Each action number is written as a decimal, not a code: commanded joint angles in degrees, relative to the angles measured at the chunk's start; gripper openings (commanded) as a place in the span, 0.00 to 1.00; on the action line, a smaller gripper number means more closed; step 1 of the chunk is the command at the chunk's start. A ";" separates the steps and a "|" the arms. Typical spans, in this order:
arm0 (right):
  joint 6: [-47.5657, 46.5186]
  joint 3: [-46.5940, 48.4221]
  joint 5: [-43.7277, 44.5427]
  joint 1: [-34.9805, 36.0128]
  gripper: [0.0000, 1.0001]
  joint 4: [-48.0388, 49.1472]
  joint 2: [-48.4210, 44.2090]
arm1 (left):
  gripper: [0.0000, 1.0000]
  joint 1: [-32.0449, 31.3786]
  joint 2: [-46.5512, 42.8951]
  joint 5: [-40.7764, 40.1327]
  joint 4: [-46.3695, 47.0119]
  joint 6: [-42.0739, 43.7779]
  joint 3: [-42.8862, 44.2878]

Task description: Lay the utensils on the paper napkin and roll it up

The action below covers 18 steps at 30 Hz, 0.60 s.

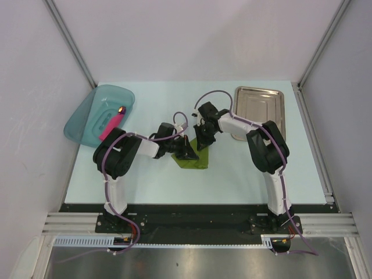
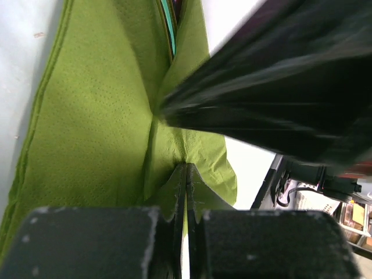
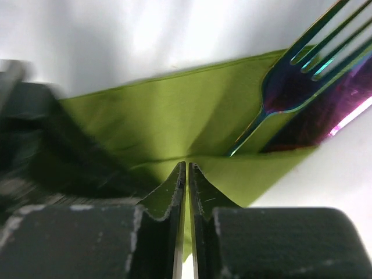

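The paper napkin [image 1: 195,161] lies in the middle of the counter [image 1: 232,177], folded over the utensils [image 3: 290,87], with the fork tines poking out. My left tool [image 2: 186,170] and right tool [image 3: 187,168] are each clamped on a napkin fold.

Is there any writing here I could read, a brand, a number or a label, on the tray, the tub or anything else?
None can be read.
The green napkin, the steel tray, the teal tub and the fork show no lettering.
Some small boxes at the far edge of the left wrist view may carry labels, but are too blurred to read.
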 commanded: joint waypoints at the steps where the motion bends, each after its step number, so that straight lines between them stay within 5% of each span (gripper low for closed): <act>1: -1.97 -1.97 3.20 0.45 0.08 1.34 2.69 | 0.02 0.63 -0.90 -4.21 -3.51 2.94 -0.36; 10: -3.81 -5.66 3.48 0.54 0.06 3.36 3.93 | 0.25 1.42 -7.48 2.11 7.91 0.75 -4.05; 18: -3.81 -5.23 3.30 0.54 0.06 3.36 3.75 | 0.26 -0.95 -9.43 3.70 9.68 -0.48 -3.96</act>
